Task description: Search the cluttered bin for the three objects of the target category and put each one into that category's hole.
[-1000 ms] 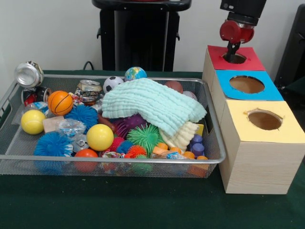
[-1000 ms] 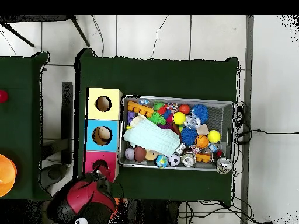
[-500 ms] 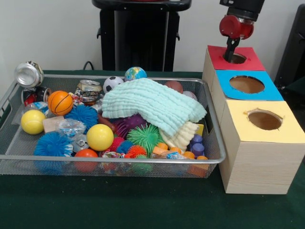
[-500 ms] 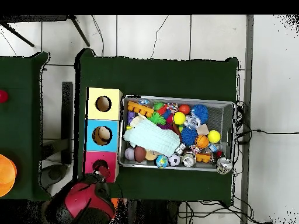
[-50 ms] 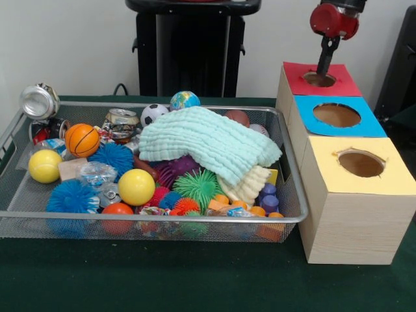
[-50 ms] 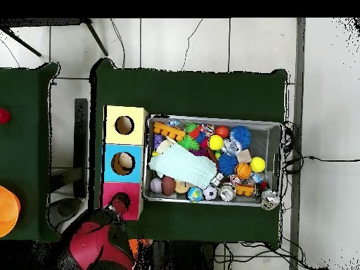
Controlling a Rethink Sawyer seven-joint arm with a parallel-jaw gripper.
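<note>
While the wire bin (image 5: 286,195) nearest you holds its clutter, a mint cloth (image 5: 208,146) hiding much, lift the gripper (image 5: 324,65) clear above the red hole (image 5: 320,79) beyond before returning; whether its claw is apart I cannot tell.

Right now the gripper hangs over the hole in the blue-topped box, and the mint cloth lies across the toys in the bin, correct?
Not quite. The front view shows the gripper above the red-topped box, not the blue one. The mint cloth does lie across the toys in the bin.
</note>
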